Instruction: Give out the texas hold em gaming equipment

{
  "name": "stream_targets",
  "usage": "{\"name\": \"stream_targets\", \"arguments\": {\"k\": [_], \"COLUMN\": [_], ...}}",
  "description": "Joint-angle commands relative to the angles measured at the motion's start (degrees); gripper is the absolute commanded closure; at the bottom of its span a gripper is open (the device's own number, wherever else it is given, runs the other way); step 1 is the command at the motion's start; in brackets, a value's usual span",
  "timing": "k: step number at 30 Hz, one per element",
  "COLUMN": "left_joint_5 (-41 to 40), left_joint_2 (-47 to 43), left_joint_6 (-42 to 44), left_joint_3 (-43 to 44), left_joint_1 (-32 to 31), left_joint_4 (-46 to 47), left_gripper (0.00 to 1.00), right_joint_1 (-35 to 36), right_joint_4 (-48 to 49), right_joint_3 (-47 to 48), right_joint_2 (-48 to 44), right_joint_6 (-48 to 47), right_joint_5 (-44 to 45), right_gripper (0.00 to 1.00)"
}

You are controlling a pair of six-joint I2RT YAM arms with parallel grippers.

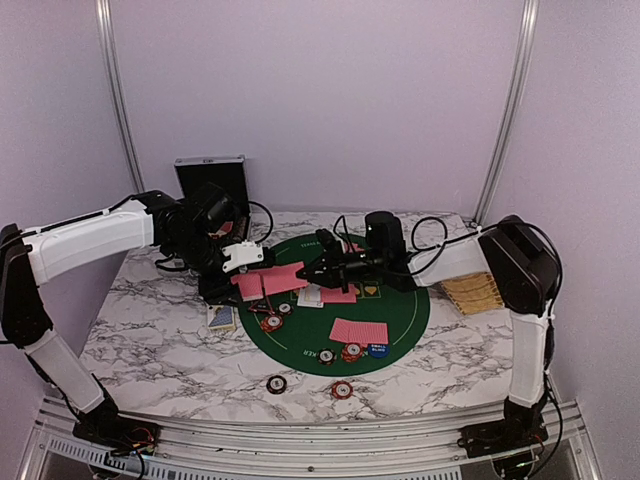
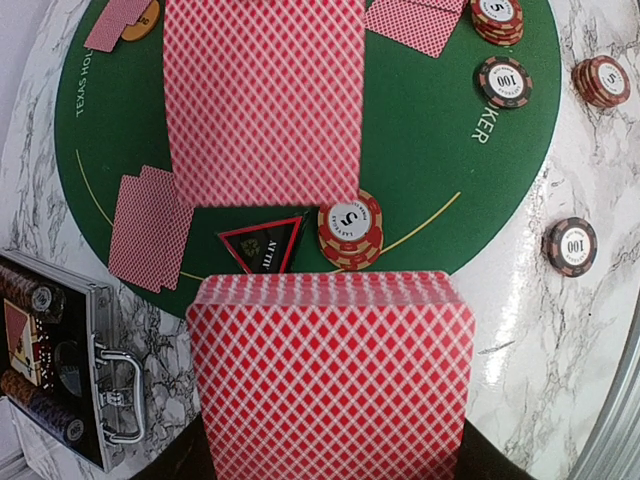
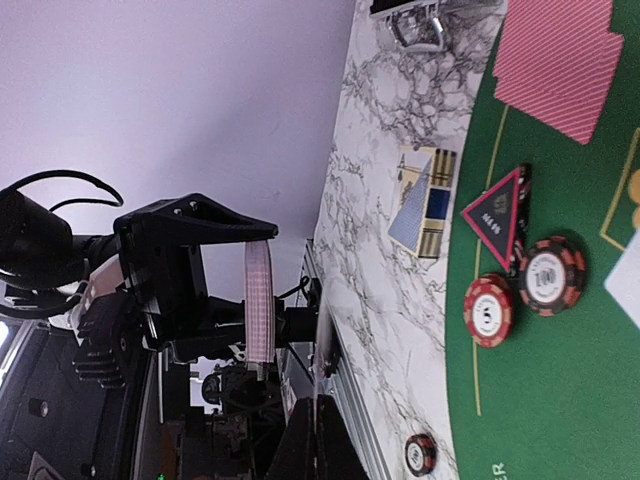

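Gripper state: right gripper (image 1: pixel 322 270) is clamped on a single pink-red-backed card (image 2: pixel 265 100). In the right wrist view it sits edge-on between the fingers. Left gripper (image 1: pixel 243 258) is closed around the deck (image 2: pixel 330 375), slightly fanned, bottom centre of the left wrist view. The held card hangs just past the deck's far end, over the green mat (image 2: pixel 430 150), about centre of the top view. Can't tell whether it touches the deck's top card.

Progress, my read: mid-deal.
- Card pairs (image 2: pixel 148 225) are down at three spots in the left wrist view: left edge of the mat, upper right and upper left.
- Chip stack (image 2: pixel 350 228) sits just beside the triangular marker (image 2: pixel 262 243), centre of that view. Black chip (image 2: pixel 503 82) and another stack are at upper right.
- Two loose chips (image 1: pixel 276 384) lie off the mat on the marble worktop (image 1: pixel 150 340), bottom centre of the top view.
- Case (image 2: pixel 60 350), lower left, looks to have chips in it.
- The deck is thick, so plenty of cards are left to go out. Whether every seat has chips I can't judge.

Orientation: held card is back-up toward the left wrist camera and roughly flat. Its long axis runs top-to-bottom in that view, in line with the deck's long axis. In the top view that axis follows the line between the two grippers, left to right and slightly tilted.
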Motion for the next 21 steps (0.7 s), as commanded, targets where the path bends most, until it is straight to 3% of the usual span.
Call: {"name": "stream_targets", "arguments": {"k": [1,6,12,21], "left_joint_5": [-0.34,-0.70,-0.82,-0.79], "left_joint_2": [-1.19,-1.19,-1.35,-1.63], "left_joint_6": [0.21,0.34,0.14,0.14], "left_joint_3": [-0.06,-0.40,-0.78,-1.45], "left_joint_1": [0.20,0.23,0.38,0.54], "left_joint_4": [-0.81,-0.80,-0.81,-0.81], "left_gripper": [1.00,1.00,1.00,1.00], "right_joint_1": [-5.89,-12.82,-15.47,-15.40], "right_joint_4": [-4.89,-15.65,-24.31,-26.06], "right_joint_3": [-3.15,-3.38,-2.09,-4.28], "right_joint_2": [-4.50,-5.28,-3.69,-2.25], "right_joint_6": [-6.42,-15.56,-22.68,-25.58], "right_joint_5": [0.39,3.61,8.00,12.90], "right_gripper": [1.00,1.00,1.00,1.00]}}
